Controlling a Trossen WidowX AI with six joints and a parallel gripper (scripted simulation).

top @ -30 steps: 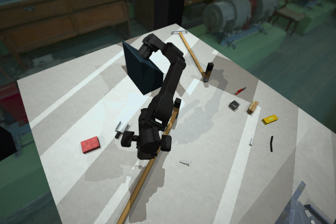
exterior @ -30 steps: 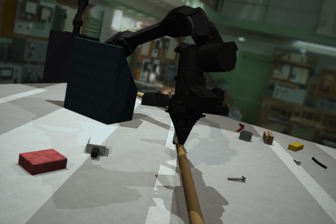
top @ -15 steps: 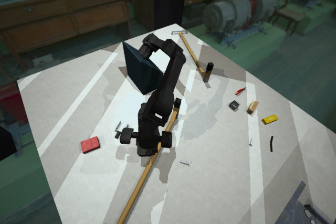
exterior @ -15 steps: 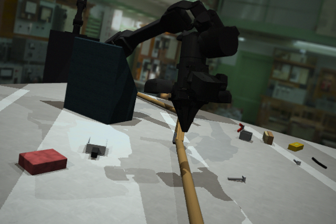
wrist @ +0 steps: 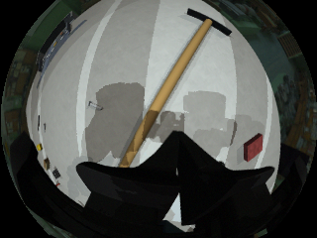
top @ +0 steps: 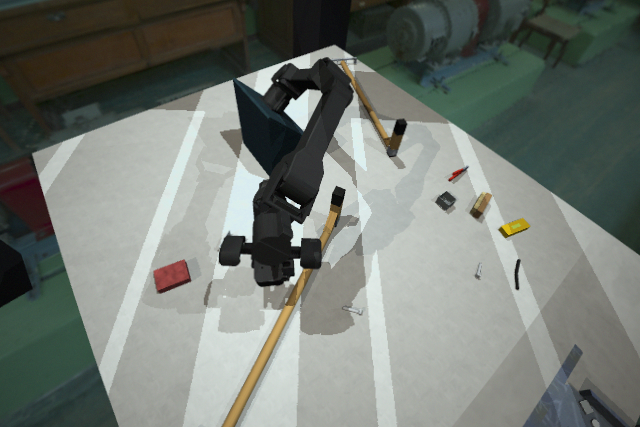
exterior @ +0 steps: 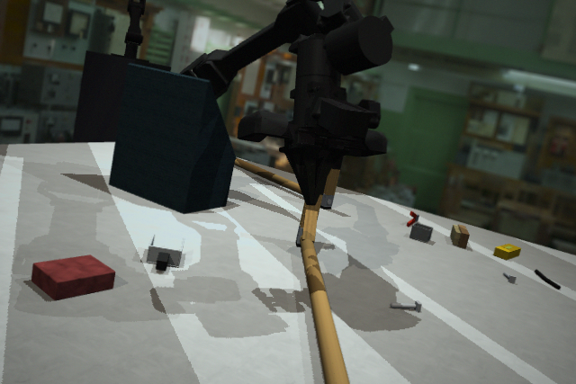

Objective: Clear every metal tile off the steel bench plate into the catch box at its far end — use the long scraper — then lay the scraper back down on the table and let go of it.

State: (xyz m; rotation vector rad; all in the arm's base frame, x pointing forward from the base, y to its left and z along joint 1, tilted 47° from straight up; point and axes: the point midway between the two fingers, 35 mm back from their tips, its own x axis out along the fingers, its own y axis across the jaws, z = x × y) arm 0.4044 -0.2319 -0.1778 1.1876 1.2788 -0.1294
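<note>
The long scraper (top: 266,355) (exterior: 324,315) (wrist: 173,81) lies on the table, with a wooden handle and an upright black-topped post. Its black blade (wrist: 220,28) shows at the handle's far end in the wrist view. My gripper (exterior: 312,201) (wrist: 176,135) is shut and empty above the table, its tips beside the handle in the wrist view; the arm hides them in the top view. The steel plate (top: 552,401) is cut off at the lower right there. Pale metal tiles (top: 586,407) show near a dark rim. I cannot tell if that rim is the catch box.
A second wooden-handled tool (top: 368,108) lies near the back edge. A dark blue block (top: 258,127) (exterior: 157,138), a red brick (top: 172,276) (exterior: 74,275) and a metal bracket (exterior: 163,254) stand left. Several small objects lie right, including a yellow box (top: 514,227) and a bolt (top: 353,310).
</note>
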